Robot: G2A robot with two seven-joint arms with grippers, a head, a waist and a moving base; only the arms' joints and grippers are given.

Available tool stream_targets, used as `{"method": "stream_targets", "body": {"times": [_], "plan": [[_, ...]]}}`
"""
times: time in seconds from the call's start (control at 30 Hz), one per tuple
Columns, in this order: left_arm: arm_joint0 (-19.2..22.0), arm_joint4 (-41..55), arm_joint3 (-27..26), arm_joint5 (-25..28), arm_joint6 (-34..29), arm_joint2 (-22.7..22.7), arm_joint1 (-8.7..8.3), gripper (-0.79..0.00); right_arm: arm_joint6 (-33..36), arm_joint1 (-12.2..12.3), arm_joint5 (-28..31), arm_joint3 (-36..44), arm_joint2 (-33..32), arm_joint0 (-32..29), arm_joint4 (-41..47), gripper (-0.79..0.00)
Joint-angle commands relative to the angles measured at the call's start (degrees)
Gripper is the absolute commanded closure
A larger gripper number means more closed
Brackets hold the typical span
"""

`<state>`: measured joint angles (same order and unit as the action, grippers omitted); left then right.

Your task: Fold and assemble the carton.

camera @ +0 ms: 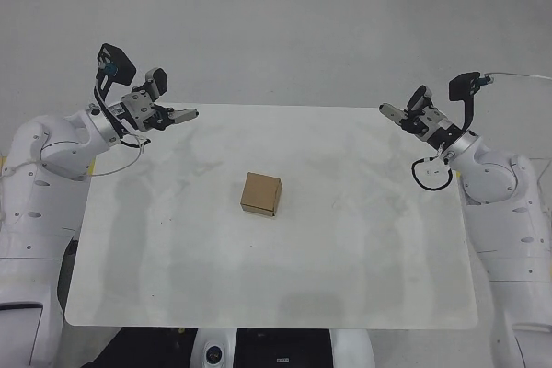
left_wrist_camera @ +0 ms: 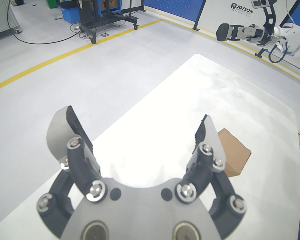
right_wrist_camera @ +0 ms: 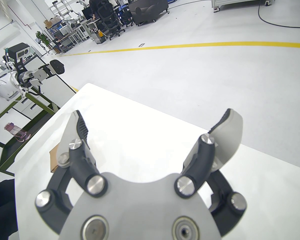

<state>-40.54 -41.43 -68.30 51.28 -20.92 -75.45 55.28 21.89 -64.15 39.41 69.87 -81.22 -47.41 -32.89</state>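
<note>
A: Where's the carton?
B: Carton [camera: 260, 194] sits mid table [camera: 166, 276], looks already boxed up. Roughly cubic, so no long axis for you; slightly skewed. At the far corners: left gripper [left_wrist_camera: 138, 113] wide open, right gripper [right_wrist_camera: 153, 112] wide open, both empty.
A: Which arm?
B: Left looks nearer. Top view gives you the closed top face, left wrist view a side face.

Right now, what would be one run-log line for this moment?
carton: closed, untouched | left gripper: open, empty | right gripper: open, empty
</note>
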Motion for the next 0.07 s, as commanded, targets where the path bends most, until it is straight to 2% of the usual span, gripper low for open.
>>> {"method": "stream_targets", "body": {"times": [0.0,0.03], "plan": [[0.0,0.0,0.0,0.0,0.0,0.0,0.0,-0.784,0.0,0.0,0.0,0.0,0.0,0.0,0.0,-0.784],[0.0,0.0,0.0,0.0,0.0,0.0,0.0,-0.785,0.0,0.0,0.0,0.0,0.0,0.0,0.0,-0.785]]}}
